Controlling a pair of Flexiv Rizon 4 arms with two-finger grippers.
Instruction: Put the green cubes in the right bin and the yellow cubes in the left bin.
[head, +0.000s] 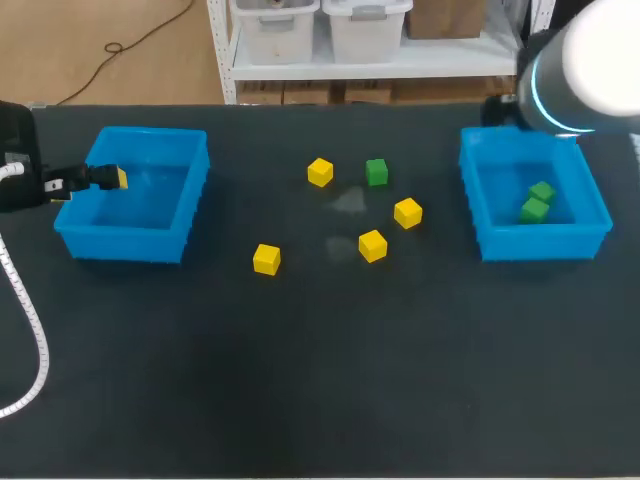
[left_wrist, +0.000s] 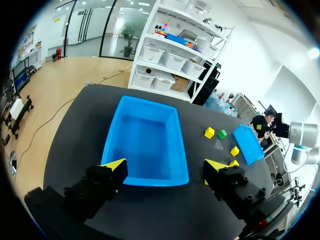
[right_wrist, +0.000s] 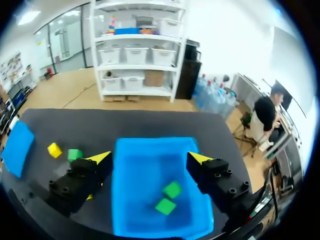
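Note:
Two green cubes (head: 537, 201) lie in the right blue bin (head: 545, 243); in the right wrist view they (right_wrist: 169, 197) sit on the bin floor (right_wrist: 142, 172) under my open right gripper (right_wrist: 150, 159), which holds nothing. In the head view that gripper is hidden behind its arm (head: 585, 65). One green cube (head: 376, 172) and several yellow cubes, the nearest to the left bin being (head: 266, 259), lie on the table between the bins. My left gripper (left_wrist: 165, 166) hangs open and empty over the near edge of the left blue bin (left_wrist: 145, 140), which has nothing in it; in the head view this gripper (head: 108, 180) is above the bin's left side.
The dark table (head: 320, 380) has wide free room in front of the bins and cubes. A white cable (head: 35, 345) from my left arm hangs over the table's left edge.

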